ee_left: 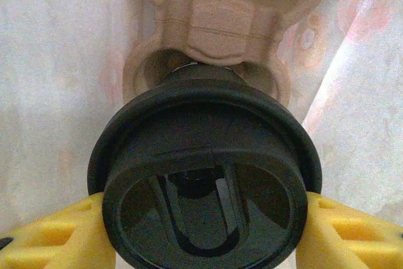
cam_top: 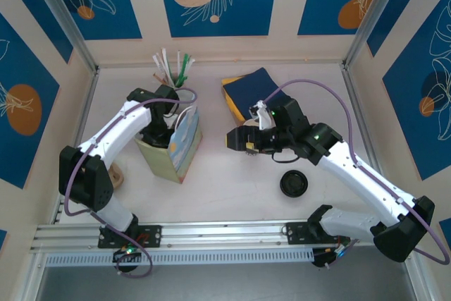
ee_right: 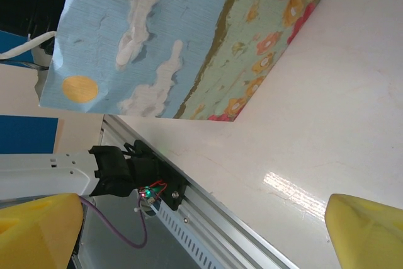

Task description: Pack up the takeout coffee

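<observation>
The left claw (ee_left: pixel 203 234) is clamped on the takeout coffee (ee_left: pixel 204 177), one yellow pad (ee_left: pixel 53 237) pressed against each side of the cup's round black lid, which faces the wrist camera. The cup hangs down inside the paper bag (cam_top: pixel 186 137), whose pale walls close in on the left and right. Directly below it lies a brown moulded cup tray (ee_left: pixel 214 17) at the bottom of the bag. The cup's base points at one of the tray's round pockets (whether it touches the pocket cannot be told from this angle). From above, the left arm reaches down into the open top of the bag, which stands upright on the left half of the table (cam_top: pixel 232 195). The right claw (cam_top: pixel 238 140) hovers just to the right of the bag with its yellow fingers (ee_right: pixel 368 234) spread wide and nothing between them, and its wrist camera looks across the bare table at the bag's printed side of sky, clouds and flowers. A loose black lid (cam_top: pixel 293 184) lies on the table nearer than the right claw and slightly to its right. Further back, a dark blue and yellow stack (cam_top: pixel 248 91) sits right of centre, and a bundle of white and green sticks (cam_top: pixel 173 68) lies at the far edge behind the bag.
</observation>
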